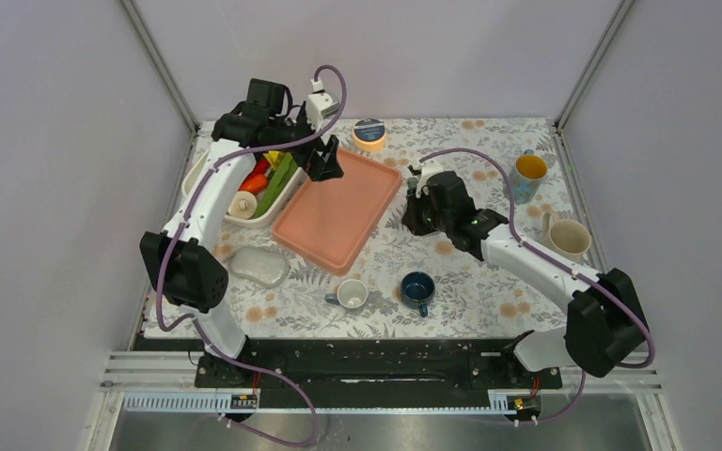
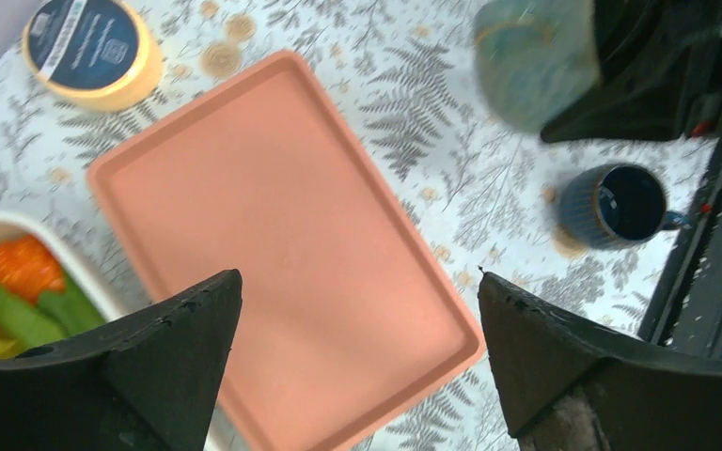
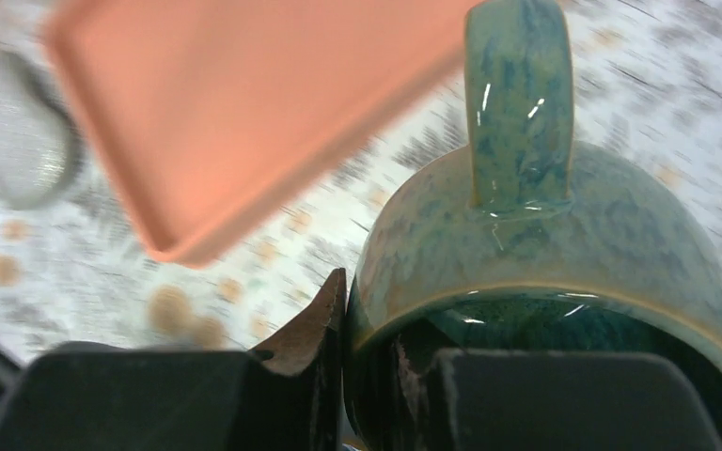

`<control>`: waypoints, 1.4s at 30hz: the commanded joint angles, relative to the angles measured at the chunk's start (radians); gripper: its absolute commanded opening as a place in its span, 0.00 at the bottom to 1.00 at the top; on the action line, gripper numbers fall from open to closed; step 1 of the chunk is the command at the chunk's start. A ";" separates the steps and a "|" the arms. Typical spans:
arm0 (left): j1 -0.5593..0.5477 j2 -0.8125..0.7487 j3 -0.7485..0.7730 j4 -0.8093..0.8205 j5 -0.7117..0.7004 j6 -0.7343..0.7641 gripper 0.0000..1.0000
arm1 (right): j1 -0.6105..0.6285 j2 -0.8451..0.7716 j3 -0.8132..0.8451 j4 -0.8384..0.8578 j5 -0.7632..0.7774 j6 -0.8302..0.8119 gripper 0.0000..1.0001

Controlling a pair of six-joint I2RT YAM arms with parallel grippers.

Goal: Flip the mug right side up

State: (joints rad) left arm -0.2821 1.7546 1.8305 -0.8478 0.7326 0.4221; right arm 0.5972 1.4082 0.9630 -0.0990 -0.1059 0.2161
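- Dark blue mug (image 2: 616, 202) and a small white mug (image 1: 352, 294) stand nearest my end of the desk (image 1: 470, 282), both mouth up. If I bring the load down short, I judge it could knock one of them over.
- Next out, the right claw (image 3: 367, 348) pinches the rim of the teal glazed mug (image 3: 545, 244), one finger inside the mouth and one outside on the wall. The mug hangs just beside the salmon tray (image 2: 282, 235), handle pointing away from the wrist. It does not touch the desk.
- The glaze looks slick and the bite is thin. While the wrist rolls, the weight may twist the mug out of the pinch, and a fall here could chip it.
- The tray's corner is close, so a wide swing may catch its rim.
- Farther on, the left claw (image 2: 357, 282) hangs spread and empty over the tray, between the right arm's working space and the white basket (image 2: 19, 225). The arms could meet if I drift that way.
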 commanded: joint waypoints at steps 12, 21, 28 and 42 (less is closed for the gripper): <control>0.085 -0.274 -0.428 0.149 -0.340 0.046 0.99 | -0.246 -0.010 -0.016 -0.411 0.259 -0.046 0.00; 0.210 -0.475 -0.849 0.535 -0.310 -0.161 0.99 | -0.352 0.091 -0.060 -0.383 0.111 -0.060 0.04; 0.252 -0.669 -1.135 0.836 -0.464 -0.316 0.99 | -0.359 0.069 -0.050 -0.399 0.073 -0.057 0.60; 0.253 -0.915 -1.393 1.038 -0.822 -0.431 0.99 | -0.359 -0.531 -0.278 -0.204 0.238 -0.147 0.99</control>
State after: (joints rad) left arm -0.0330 0.9279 0.4744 0.1066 0.0082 -0.0021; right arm 0.2367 1.1072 0.8478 -0.4938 0.0444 0.1177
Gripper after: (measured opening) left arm 0.988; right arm 0.993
